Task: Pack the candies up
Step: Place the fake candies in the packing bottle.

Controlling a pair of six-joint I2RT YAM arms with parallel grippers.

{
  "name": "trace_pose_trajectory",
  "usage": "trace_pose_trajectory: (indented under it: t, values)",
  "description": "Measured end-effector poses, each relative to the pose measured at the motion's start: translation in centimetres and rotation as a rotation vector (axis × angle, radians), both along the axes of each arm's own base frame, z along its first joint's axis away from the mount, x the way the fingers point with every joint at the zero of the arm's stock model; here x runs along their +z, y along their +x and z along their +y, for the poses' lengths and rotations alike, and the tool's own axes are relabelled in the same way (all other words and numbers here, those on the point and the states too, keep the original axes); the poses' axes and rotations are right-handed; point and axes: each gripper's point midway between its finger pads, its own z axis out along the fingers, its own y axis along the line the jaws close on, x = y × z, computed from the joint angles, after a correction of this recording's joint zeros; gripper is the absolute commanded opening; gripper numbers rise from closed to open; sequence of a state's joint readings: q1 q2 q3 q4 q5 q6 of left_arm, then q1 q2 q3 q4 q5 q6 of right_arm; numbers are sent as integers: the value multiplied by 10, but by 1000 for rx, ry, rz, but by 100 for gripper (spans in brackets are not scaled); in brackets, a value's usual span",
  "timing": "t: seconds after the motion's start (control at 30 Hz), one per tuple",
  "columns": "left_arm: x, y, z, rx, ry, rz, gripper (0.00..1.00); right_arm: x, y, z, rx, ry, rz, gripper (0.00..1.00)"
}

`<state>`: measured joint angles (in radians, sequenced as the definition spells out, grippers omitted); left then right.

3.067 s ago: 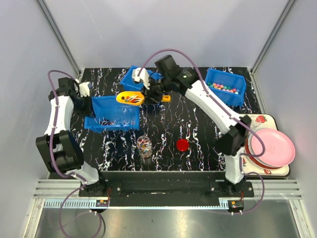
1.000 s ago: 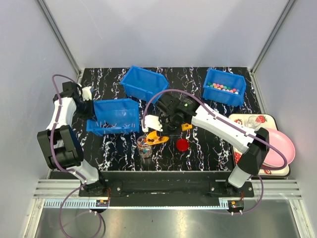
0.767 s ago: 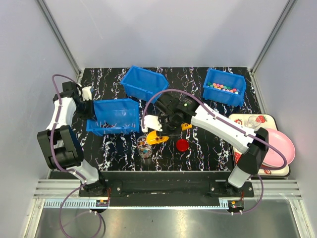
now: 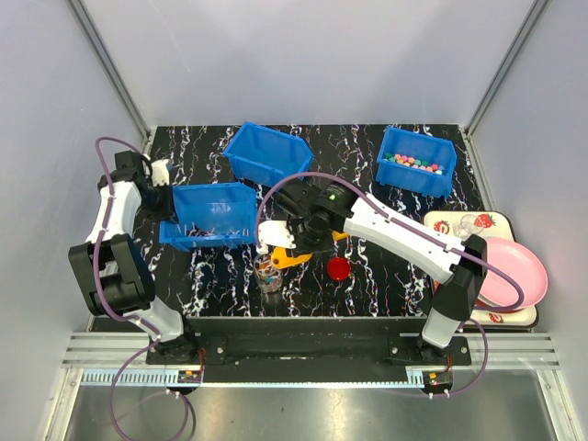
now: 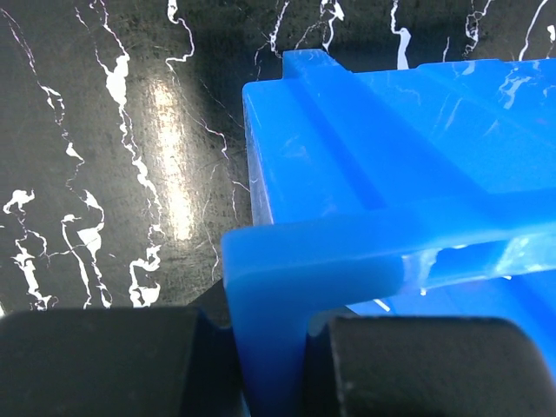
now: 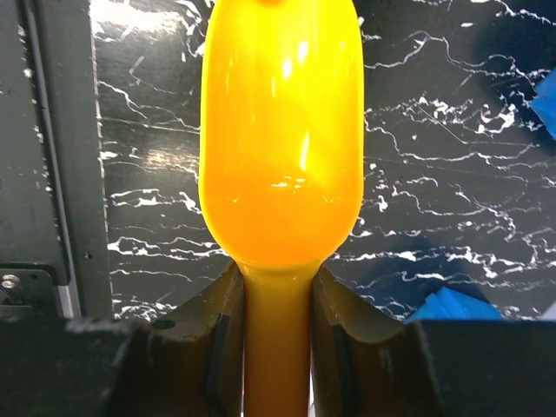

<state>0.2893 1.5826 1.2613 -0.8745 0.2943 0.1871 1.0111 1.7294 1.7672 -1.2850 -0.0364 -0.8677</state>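
Right gripper point(image 6: 276, 326) is closed on the thin handle of the yellow scoop point(image 6: 282, 156), one dark finger pressed against each side of it. The wrist camera shows the smooth, hollow inside of the scoop's bowl, which is all but empty. Seen from above, the right gripper point(image 4: 296, 241) holds the scoop point(image 4: 284, 258) tilted, with its front end just over the mouth of a small clear jar point(image 4: 268, 280). The jar stands upright near the front edge of the black marbled table point(image 4: 386, 276), and a heap of mixed-colour candies point(image 4: 267, 270) fills it. Just to the right of the jar, apart from it, a flat round red lid point(image 4: 339, 267) lies on the table.

Left gripper point(image 5: 271, 365) is closed too, nearly all the way, pinching the wall of a blue bin point(image 5: 391, 174) between its two fingers. From above, the left gripper point(image 4: 168, 213) grips that bin point(image 4: 207, 237) at its left end, and the bin looks tipped — its open side leans toward the camera.

A second blue bin point(image 4: 268, 152) lies tilted at the back of the table. More candies point(image 4: 412, 163), small pastel balls, sit in a third blue bin point(image 4: 418, 179) at the back right corner, well apart from the jar. At the right edge a pink plate point(image 4: 519, 276) rests on a strawberry-print tray point(image 4: 464, 223).
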Motion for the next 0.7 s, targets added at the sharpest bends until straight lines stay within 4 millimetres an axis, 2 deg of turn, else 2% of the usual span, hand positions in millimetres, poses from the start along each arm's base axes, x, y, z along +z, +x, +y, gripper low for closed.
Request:
trace_pose_trajectory:
  t: [0.4,0.7]
  values:
    - [-5,-2,1,0,8,4,0,6,5,-5,16,-61,-64,0]
    - [-8,-4,10,24,36,11,0,21,20,-6,5,-67,-151,0]
